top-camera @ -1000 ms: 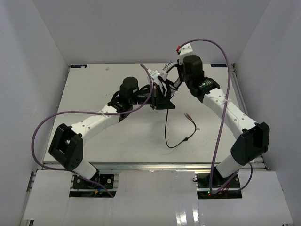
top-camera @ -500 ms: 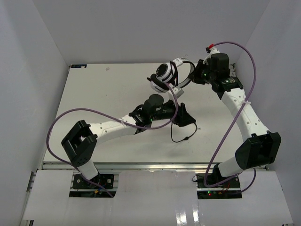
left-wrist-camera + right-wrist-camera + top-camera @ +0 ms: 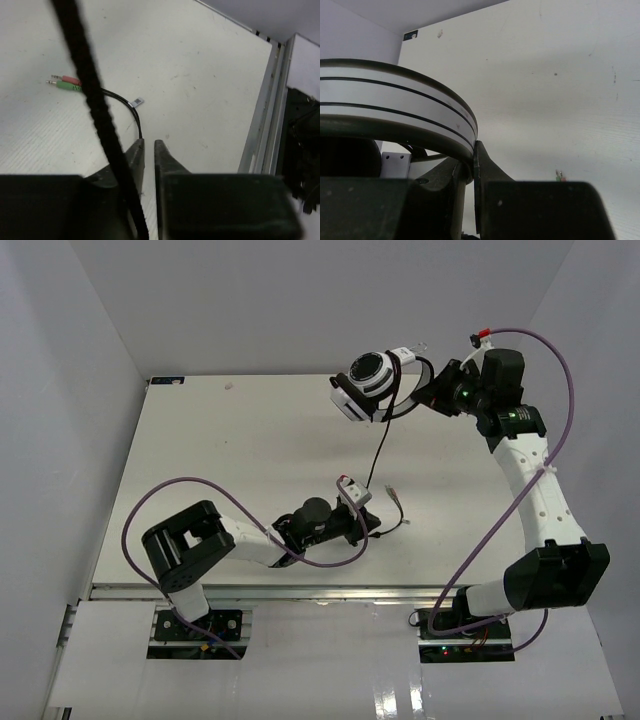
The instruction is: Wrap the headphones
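Your bench (image 3: pixel 200 470) is the big white top. At about 1 o'clock on it, over the far edge, the headphones (image 3: pixel 368 378) are up in the air and not lying down. Your right gripper (image 3: pixel 432 397) holds them there. It is pinching the headband (image 3: pixel 410 97), and in the right wrist view its fingers (image 3: pixel 487 172) press on that white band with the black stripes.

From the headphones the thin black cable (image 3: pixel 380 450) drops toward 6 o'clock in one long loose line. It goes down to your left gripper (image 3: pixel 149 149), low over the bench at about 5 o'clock. That gripper is pressed almost together with only a thin slit showing, and the cable runs right in at its tips. It looks like it is pinching the cable, though the exact spot is hidden.

The short end of the cable curls out to the pink and green plugs (image 3: pixel 67 82). They lie flat on the bench, at 10 o'clock from the tips in the left wrist view.

I think the job is well under way. It looks like one turn of cable goes around the headphones. You have both ends in hand, but the rest of the winding is left to do.
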Robot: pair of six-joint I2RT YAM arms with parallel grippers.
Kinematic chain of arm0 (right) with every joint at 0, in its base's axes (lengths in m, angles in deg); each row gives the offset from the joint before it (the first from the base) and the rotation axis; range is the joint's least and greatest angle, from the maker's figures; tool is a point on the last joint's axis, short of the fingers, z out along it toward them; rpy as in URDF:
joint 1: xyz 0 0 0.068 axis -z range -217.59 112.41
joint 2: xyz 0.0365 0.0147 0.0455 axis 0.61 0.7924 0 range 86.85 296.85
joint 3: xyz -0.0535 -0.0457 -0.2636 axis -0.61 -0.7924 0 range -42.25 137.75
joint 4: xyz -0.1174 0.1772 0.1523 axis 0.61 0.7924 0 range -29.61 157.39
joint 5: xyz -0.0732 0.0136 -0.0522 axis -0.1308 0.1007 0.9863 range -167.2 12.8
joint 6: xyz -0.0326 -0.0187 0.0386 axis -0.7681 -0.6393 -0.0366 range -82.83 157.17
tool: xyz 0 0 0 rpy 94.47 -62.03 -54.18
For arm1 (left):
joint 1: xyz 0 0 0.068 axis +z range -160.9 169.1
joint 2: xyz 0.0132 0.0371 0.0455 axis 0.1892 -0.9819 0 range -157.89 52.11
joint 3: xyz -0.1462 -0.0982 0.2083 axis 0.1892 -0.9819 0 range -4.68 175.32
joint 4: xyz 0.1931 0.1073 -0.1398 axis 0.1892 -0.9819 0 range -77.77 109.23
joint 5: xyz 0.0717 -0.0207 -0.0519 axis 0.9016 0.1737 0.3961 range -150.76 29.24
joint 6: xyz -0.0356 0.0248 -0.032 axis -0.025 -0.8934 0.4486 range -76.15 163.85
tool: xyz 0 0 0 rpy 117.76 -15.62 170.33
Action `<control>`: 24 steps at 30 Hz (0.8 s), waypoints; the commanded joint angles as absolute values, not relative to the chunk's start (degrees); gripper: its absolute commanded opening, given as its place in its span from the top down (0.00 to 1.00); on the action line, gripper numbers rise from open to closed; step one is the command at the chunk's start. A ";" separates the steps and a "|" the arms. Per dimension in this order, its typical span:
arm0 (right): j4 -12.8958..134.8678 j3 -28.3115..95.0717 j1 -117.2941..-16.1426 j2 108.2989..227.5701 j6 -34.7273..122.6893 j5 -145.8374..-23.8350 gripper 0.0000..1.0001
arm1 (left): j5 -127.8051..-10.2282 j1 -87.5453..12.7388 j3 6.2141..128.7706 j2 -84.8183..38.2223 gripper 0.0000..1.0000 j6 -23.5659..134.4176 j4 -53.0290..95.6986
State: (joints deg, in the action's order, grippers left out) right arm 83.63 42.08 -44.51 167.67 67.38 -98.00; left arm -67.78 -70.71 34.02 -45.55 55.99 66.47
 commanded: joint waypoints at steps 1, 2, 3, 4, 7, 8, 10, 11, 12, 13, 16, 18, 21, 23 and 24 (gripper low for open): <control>78.69 45.22 -43.11 162.52 70.45 -107.71 0.92 | -65.70 -70.06 33.40 -47.22 0.91 53.42 75.28; 78.22 44.96 -42.57 162.16 69.60 -109.84 0.92 | -66.49 -69.45 33.15 -47.38 0.96 53.56 75.42; 77.46 44.66 -41.96 161.75 68.69 -112.12 0.92 | -67.45 -68.74 32.84 -47.38 0.99 54.01 75.47; 75.88 43.75 -41.22 161.09 67.83 -115.15 0.92 | -69.76 -67.69 32.33 -47.03 1.00 54.88 75.68; 69.58 38.76 -39.40 157.70 65.91 -124.69 0.92 | -77.48 -62.79 31.15 -46.12 1.00 58.54 75.09; 67.73 37.76 -39.00 156.83 64.53 -129.29 0.92 | -79.85 -59.29 31.03 -46.00 1.00 60.26 73.89; 64.94 36.54 -38.82 155.72 61.73 -134.20 0.92 | -84.86 -55.13 31.40 -46.34 1.00 62.51 71.65; 64.00 35.71 -38.82 155.06 61.57 -138.45 0.92 | -88.67 -52.22 32.70 -46.94 1.00 63.76 68.31; 61.49 34.82 -38.82 154.44 62.72 -141.76 0.92 | -92.60 -50.37 34.54 -47.79 1.00 64.18 64.51; 58.30 33.86 -38.85 153.97 64.42 -144.35 0.92 | -95.58 -49.19 36.25 -48.53 1.00 64.09 61.41; 55.42 31.25 -39.47 152.97 64.79 -150.63 0.92 | -102.41 -45.02 41.82 -50.62 1.00 62.80 53.51; 65.66 32.66 -40.36 152.75 58.45 -149.34 0.92 | -105.46 -44.39 45.13 -51.67 1.00 61.70 48.58; 78.66 37.03 -44.08 152.74 41.93 -144.03 0.92 | -108.55 -44.22 50.27 -52.68 0.99 59.78 43.38; 90.06 39.80 -48.31 152.90 30.65 -136.31 0.92 | -108.57 -43.28 54.11 -52.66 0.98 57.54 39.12; 93.11 40.47 -50.58 152.69 23.79 -130.75 0.92 | -108.48 -42.12 55.71 -52.27 0.98 56.80 37.21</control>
State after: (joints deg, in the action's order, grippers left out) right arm 76.16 33.67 -44.08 155.43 44.09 -138.54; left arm -104.48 -45.12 50.23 -52.67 60.47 49.99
